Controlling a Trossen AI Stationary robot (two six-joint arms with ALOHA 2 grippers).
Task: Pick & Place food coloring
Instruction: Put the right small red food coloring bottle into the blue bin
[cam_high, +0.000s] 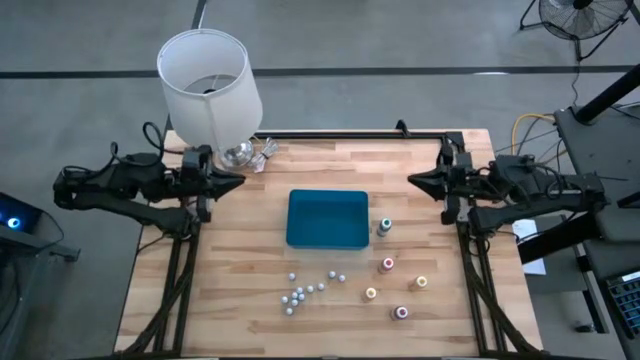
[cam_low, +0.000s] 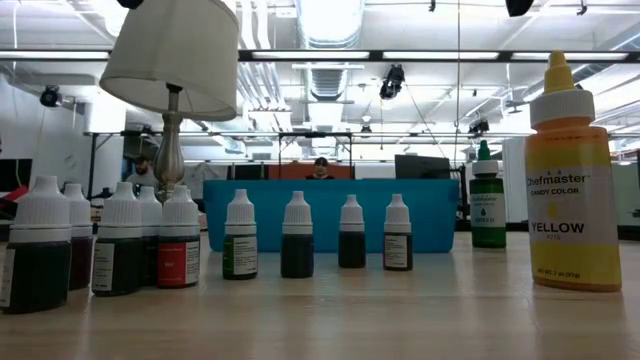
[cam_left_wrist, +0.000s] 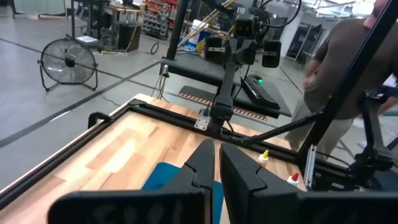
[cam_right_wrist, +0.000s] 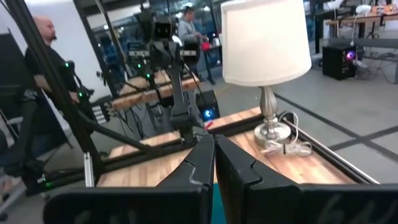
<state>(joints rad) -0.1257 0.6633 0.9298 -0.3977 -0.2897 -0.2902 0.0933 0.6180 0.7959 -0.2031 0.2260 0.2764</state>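
The food coloring is a set of tiny bottles standing upright on the wooden table, to the right of and nearer than the blue tray. Their tops are green, red, orange, yellow and pink. In the low view the yellow bottle stands close and the green one stands beside the tray. My left gripper is shut, raised over the table's left side. My right gripper is shut, raised over the right side. Both point level at each other and hold nothing.
A lamp with a white shade stands at the far left corner, its cord beside its base. Several small white-capped bottles cluster near the table's front edge. A black rail runs along the far edge. People stand beyond the table.
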